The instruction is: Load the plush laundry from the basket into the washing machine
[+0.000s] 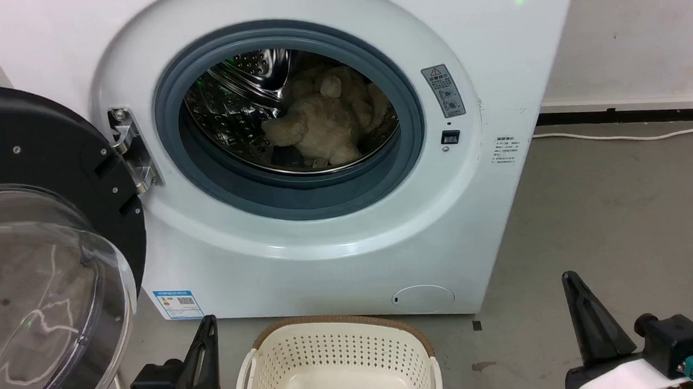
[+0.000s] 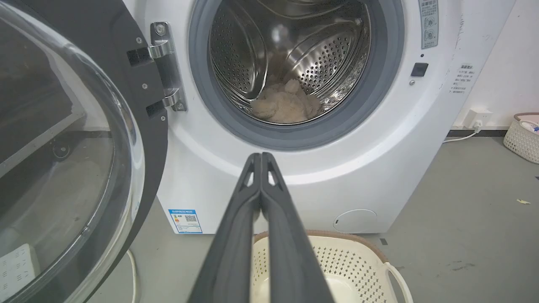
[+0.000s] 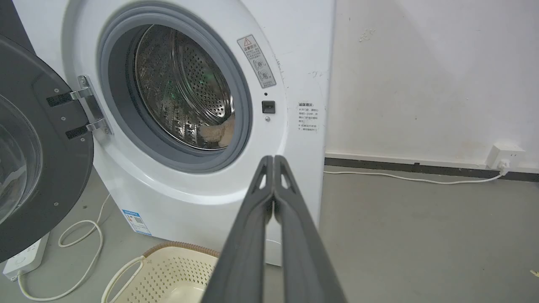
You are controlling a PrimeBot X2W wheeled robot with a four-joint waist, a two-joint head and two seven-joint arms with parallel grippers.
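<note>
**Plush toy in the drum, both grippers closed on nothing**

One white washing machine (image 1: 326, 262) is seen standing on a grey floor. Its round opening is ringed by a grey rubber gasket (image 1: 298, 191) and backed by a shiny, perforated steel drum (image 1: 232, 99). Its single door (image 1: 36, 141), black-rimmed with a clear domed window, is swung wide open on the robot's left.

One cream, perforated plastic basket (image 1: 338, 351) with a brown rim is set on the floor just in front of the machine. The label on its bare bottom is shown by the head view.

One fluffy beige plush toy (image 1: 318, 130) is lodged low in the drum. Most of it is seen from the head view, while a mere sliver is seen past the gasket from the right wrist view.

A second, smaller pale basket (image 2: 522, 139) by the wall is caught in the left wrist view. A white power strip (image 3: 25, 256) and a wall socket (image 3: 503, 155), each with a white cable, are caught in the right wrist view.

Two grippers are counted, the left gripper (image 1: 211, 319) and the right gripper (image 1: 568, 275), one to either side of the basket. On each, the two long dark fingers are pressed together tip to tip, with nothing held.
</note>
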